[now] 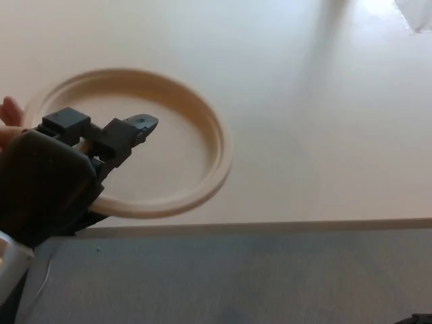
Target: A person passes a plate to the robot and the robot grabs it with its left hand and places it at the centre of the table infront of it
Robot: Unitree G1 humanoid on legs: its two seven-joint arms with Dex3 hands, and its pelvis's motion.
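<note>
Beige plate at the near left of the pale table, just inside its near edge, black left hand clamped on the plate's near-left rim with fingers curled over it, a person's fingertips at far left, grey floor below.

grey floor fills the bottom strip, looks like carpet; | white something poking in top right corner, can't tell what it is

Round beige plate, empty, raised rim, over table's near-left part, slightly blurred.
</note>
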